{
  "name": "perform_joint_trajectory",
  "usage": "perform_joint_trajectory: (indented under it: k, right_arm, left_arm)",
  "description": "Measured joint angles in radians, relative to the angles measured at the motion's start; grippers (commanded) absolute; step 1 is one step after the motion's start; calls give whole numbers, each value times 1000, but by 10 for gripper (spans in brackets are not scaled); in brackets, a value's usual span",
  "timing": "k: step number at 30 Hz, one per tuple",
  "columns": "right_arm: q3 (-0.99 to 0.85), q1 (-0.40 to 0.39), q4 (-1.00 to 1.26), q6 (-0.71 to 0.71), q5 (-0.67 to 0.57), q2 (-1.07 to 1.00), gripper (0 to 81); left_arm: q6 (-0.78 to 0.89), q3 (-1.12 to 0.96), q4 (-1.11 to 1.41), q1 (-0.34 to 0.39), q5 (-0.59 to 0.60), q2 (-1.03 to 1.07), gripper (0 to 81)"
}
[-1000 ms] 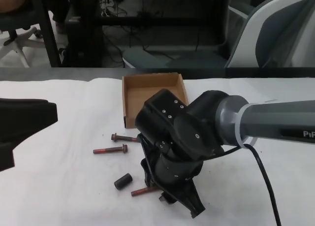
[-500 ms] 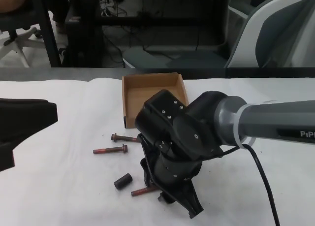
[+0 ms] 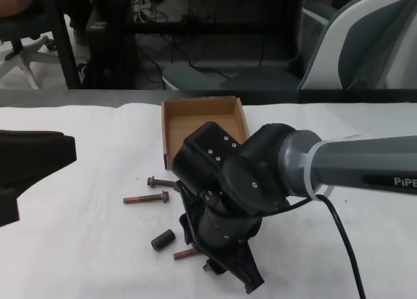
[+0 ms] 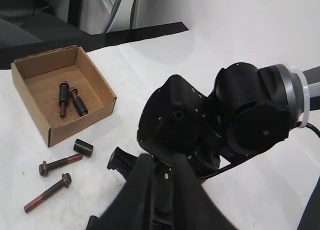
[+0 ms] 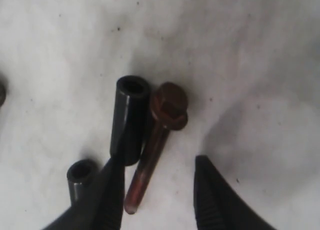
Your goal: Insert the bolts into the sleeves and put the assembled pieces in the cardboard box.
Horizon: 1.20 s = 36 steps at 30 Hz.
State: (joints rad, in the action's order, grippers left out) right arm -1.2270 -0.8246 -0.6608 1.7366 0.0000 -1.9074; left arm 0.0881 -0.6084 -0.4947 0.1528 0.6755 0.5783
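Observation:
The cardboard box (image 4: 102, 92) holds two assembled bolt-and-sleeve pieces (image 4: 63, 95). Beside it on the white cloth lie a black sleeve (image 4: 83, 148) and two rusty bolts (image 4: 60, 163) (image 4: 47, 192). My right gripper (image 5: 160, 195) is open and points down over another rusty bolt (image 5: 161, 135), whose shank end lies between the fingertips. A long black sleeve (image 5: 129, 121) lies against that bolt, and a short sleeve (image 5: 81, 176) sits just beside it. From the high view the right arm (image 3: 241, 195) covers this spot. My left gripper (image 4: 155, 205) hangs high at the left.
The cardboard box (image 3: 171, 133) stands at the back of the white cloth. Two bolts (image 3: 144, 198) (image 3: 161, 182), a sleeve (image 3: 163, 239) and a bolt (image 3: 186, 253) lie left of the right arm. The left arm (image 3: 32, 159) juts in at the left edge.
The right arm has shifted slightly left and lower over the bolt and sleeve. The left arm and the loose parts have not moved.

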Motion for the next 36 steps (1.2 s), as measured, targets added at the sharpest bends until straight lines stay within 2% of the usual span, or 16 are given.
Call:
perform_joint_trajectory:
  k: [13,30,36]
  right_arm:
    - [-1,-12,-74,11,31,24,444]
    - [-1,2,-29,24,31,8,440]
    - [-5,19,18,26,27,-5,258]
  left_arm:
    - [0,0,0,0,0,0,157]
    - [0,0,0,0,0,0,157]
    - [0,0,0,0,0,0,157]
